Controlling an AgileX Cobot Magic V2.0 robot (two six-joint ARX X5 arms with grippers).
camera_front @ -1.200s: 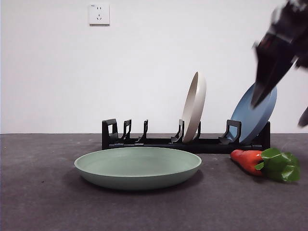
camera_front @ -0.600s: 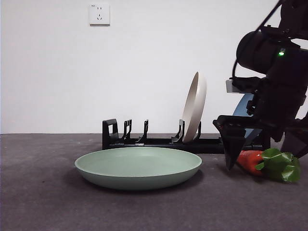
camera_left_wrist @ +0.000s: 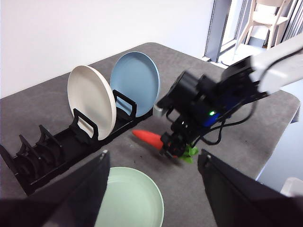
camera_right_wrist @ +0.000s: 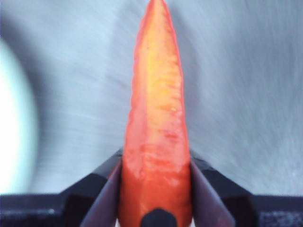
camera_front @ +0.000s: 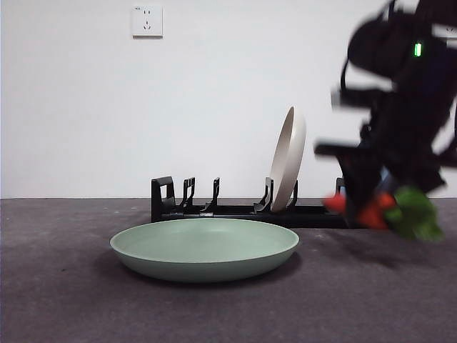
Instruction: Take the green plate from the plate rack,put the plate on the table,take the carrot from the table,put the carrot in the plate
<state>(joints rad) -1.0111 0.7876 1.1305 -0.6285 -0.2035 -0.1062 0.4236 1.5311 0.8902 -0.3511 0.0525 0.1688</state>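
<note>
At the right of the front view, the right gripper [camera_front: 371, 207] has its jaws clamped on the carrot [camera_front: 371, 212], off the table [camera_front: 64, 300]. Next it must go over the green plate [camera_front: 205, 246] and let go. The left gripper's [camera_left_wrist: 151, 163] jaws stay wide apart.

The plate rack [camera_front: 235, 207] stands on the bench [camera_front: 64, 286] toward its rear. A plate [camera_front: 288, 158] stands upright in the rack's right half; in the left wrist view a second plate [camera_left_wrist: 136, 85] stands just beside it, nearer the rack's end. The green plate [camera_front: 204, 248] lies flat on the bench before the rack. The right tool [camera_front: 368, 204] holds the carrot [camera_front: 373, 213] clear of the bench, right of the green plate, before the rack's right end.
</note>
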